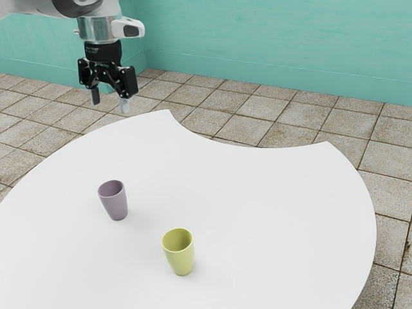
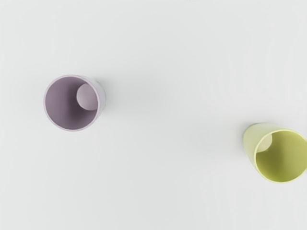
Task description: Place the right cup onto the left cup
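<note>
The gripper (image 1: 111,106) is hanging high over the table (image 1: 257,193), its fingers (image 1: 125,105) standing apart with nothing between them. The yellow-green cup (image 1: 182,259), by all signs the right cup of the task, is standing upright on the tabletop, apart from the mauve cup (image 1: 116,206), which is also standing upright, mouth up, and is presumably serving as the target. The work is only beginning, and the step now calling is the approach to the yellow-green cup. To do it well, the arm should be centring the hand over that cup before it is dropping low, so that neither fingertip is catching the rim. Since the walls are narrowing toward the base, a grip on the upper body should be holding better than one near the foot, where the pads might be slipping upward; the closing should be even, so the cup is not tipping. Later, the arm should be lifting straight, clearing the mauve rim, and keeping the held cup vertical while its narrower base is lining up over the open mouth, because an off-centre descent could be knocking the mauve cup over.
</note>
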Robot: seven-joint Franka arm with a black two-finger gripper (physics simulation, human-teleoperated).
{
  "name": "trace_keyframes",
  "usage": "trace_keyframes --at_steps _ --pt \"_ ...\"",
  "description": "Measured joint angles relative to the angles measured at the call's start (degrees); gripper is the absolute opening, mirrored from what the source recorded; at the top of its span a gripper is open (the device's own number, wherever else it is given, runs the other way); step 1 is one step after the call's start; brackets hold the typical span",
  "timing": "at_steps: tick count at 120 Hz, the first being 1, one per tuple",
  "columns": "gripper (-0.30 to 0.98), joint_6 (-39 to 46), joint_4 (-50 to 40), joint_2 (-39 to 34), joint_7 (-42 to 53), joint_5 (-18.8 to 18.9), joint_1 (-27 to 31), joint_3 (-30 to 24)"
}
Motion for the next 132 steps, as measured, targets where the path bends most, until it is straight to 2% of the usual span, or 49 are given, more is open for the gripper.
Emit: trace_keyframes --at_steps 15,33,48,132 --pt "0.69 1.27 -1.16 -0.17 0.03 -0.16 0.43 -0.55" --pt "0.69 4.56 -8.48 -1.83 -0.52 -0.01 2.01 -6.42" --pt "0.69 7.75 -13.13 -2.25 -1.19 0.28 1.88 -9.29" --pt "0.69 30.19 -37.14 -2.70 -3.68 -1.28 1.49 -12.69"
